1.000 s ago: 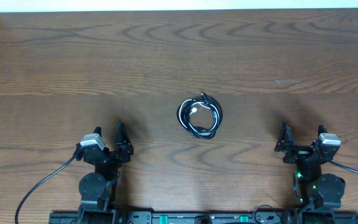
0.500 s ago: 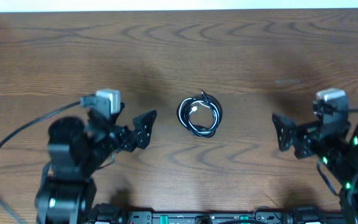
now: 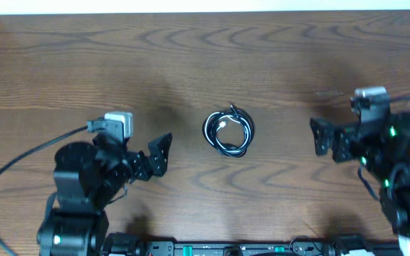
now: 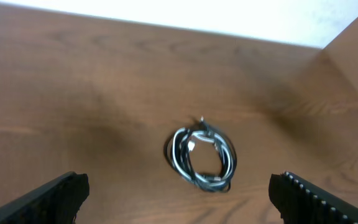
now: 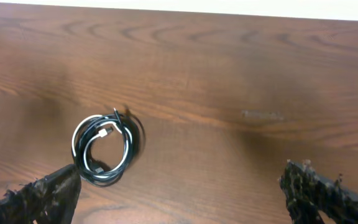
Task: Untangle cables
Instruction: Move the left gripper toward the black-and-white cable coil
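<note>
The cables (image 3: 228, 133) lie wound together in one small, nearly round coil at the middle of the table (image 3: 205, 64). The coil is perhaps a touch longer front to back than across, and a short end pokes out on its far side. It sits between the two arms and neither touches it. The left gripper (image 3: 162, 153) is near it, with its fingers spread wide and holding nothing. The right gripper (image 3: 317, 139) is spread and empty too, and stands clearly farther off on the other side. To my eye the left arm has the shorter reach. Its own camera, though blurred, shows the coil almost dead ahead between its fingers. The right wrist camera is sharper and puts the coil off toward its left finger, so that arm would have to swing inward. That view also picks out a white plug bit (image 5: 107, 132) inside the loops, while only the overhead lets you compare the two gaps.
</note>
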`<state>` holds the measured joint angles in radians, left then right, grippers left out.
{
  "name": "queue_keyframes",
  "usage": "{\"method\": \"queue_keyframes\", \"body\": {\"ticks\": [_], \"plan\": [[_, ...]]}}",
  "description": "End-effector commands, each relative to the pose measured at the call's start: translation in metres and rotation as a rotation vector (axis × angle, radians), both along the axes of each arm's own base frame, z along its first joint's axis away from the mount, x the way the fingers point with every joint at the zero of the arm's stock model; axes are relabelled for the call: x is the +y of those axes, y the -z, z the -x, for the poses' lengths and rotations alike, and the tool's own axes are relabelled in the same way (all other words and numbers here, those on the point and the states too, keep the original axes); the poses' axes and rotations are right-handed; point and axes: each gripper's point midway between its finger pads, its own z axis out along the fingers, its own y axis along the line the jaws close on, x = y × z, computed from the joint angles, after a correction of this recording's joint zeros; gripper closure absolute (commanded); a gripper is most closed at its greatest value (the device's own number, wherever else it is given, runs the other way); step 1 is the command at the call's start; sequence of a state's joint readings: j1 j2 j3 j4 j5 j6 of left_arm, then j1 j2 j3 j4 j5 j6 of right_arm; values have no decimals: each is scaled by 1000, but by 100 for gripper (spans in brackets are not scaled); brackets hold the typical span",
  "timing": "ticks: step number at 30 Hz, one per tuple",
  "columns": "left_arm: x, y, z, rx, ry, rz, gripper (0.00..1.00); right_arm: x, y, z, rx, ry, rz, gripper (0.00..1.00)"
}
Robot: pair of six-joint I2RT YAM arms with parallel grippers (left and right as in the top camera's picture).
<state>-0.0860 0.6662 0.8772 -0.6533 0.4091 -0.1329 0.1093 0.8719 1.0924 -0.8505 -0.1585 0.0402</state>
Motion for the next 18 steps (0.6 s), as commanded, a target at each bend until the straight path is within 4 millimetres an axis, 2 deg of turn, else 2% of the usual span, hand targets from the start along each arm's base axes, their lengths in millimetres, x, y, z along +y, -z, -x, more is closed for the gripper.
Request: {"method": "queue_keyframes", "body": {"ticks": [1, 5, 9, 13, 15, 18], "plan": [[-3, -7, -15, 52, 13, -7, 2, 10, -12, -18, 17, -28, 10, 1], [-13, -7, -28, 126, 57, -8, 2, 30, -21, -33, 48, -103, 40, 1], [-38, 2, -33, 182, 183, 42, 2, 52, -18, -41, 84, -177, 67, 1], [-59, 9, -29, 207, 312, 60, 1, 63, -15, -40, 81, -239, 103, 1], [-67, 15, -29, 224, 347, 51, 6, 66, -14, -38, 80, -252, 107, 1], [-83, 29, -26, 257, 420, 22, 6, 68, -14, -38, 82, -260, 110, 1]]}}
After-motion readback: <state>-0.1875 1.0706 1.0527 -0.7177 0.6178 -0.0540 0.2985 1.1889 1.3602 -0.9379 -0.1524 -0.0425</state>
